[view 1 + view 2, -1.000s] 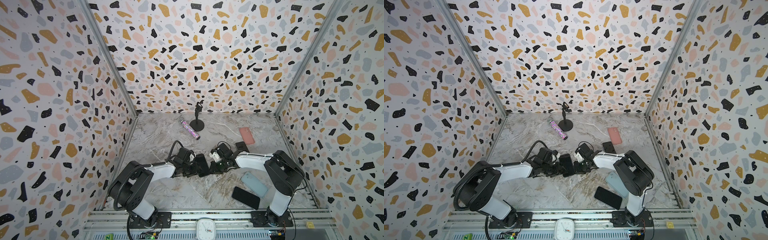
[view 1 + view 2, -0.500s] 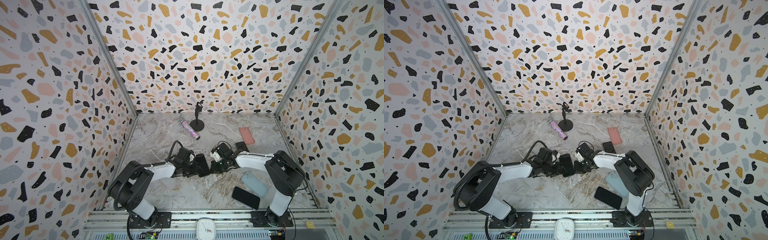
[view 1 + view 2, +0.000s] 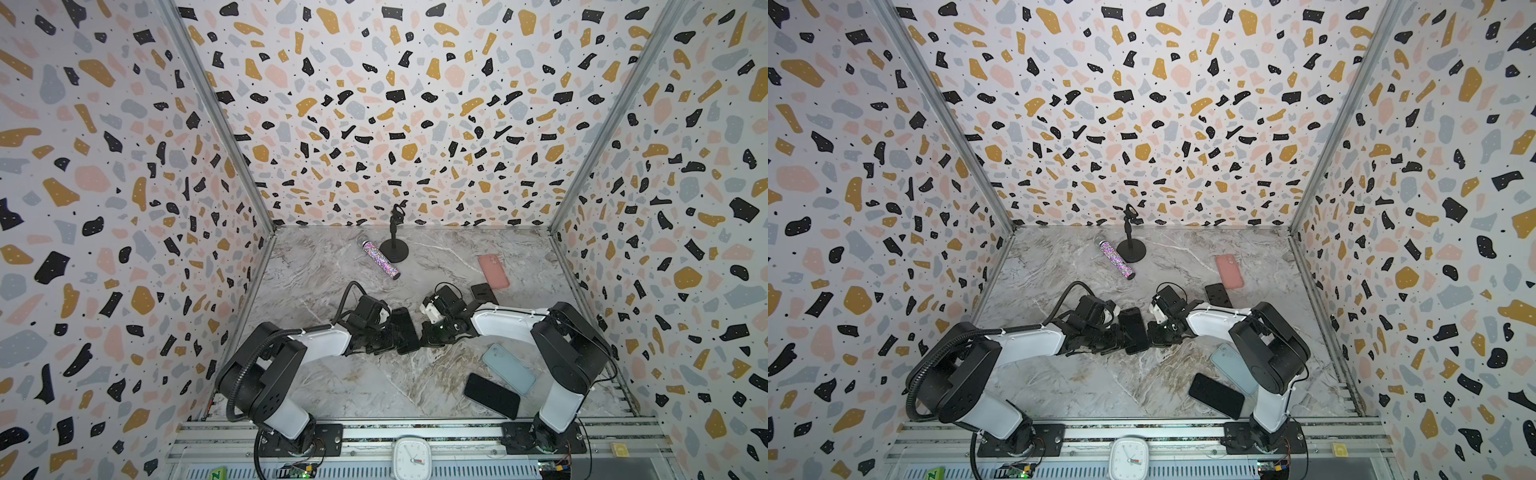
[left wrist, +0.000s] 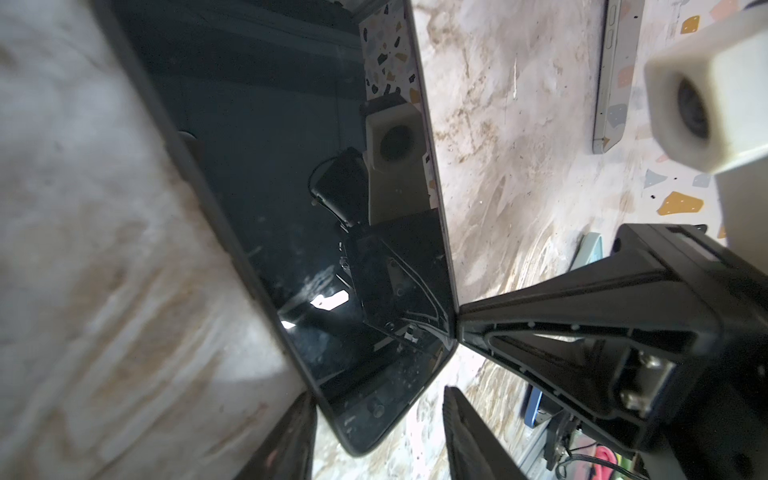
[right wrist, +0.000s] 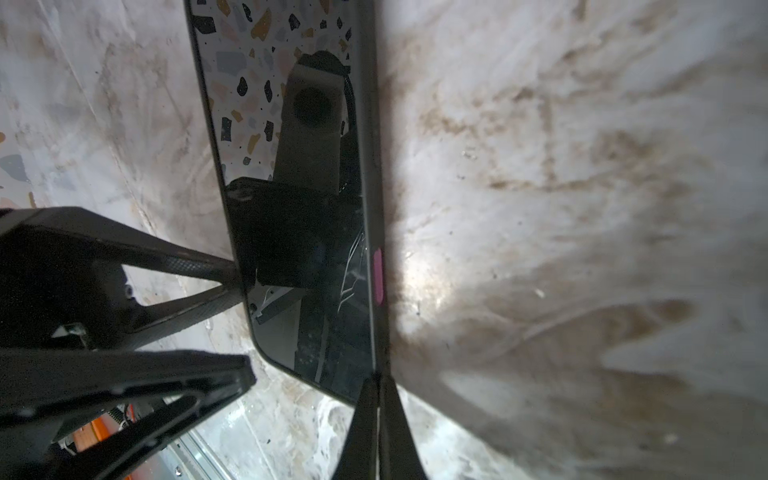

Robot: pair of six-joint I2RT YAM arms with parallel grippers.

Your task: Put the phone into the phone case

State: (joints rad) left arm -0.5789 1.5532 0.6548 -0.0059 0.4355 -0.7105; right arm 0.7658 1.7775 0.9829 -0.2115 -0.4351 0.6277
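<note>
Where the arms meet: black phone (image 3: 402,330) lies screen-up mid-table, in a dark case.
Left gripper (image 4: 376,432): jaws parted astride the phone's end.
Right gripper (image 5: 376,419): clenched, fingertips pressed to the phone's long edge.
Near the right arm: mint phone case (image 3: 509,368), second black phone (image 3: 491,395).
Farther back: pink case (image 3: 493,271), small black phone (image 3: 484,293), glitter tube (image 3: 380,259), black stand (image 3: 394,249).

2 top views high, front-on – wrist cams close on phone (image 4: 316,232)
</note>
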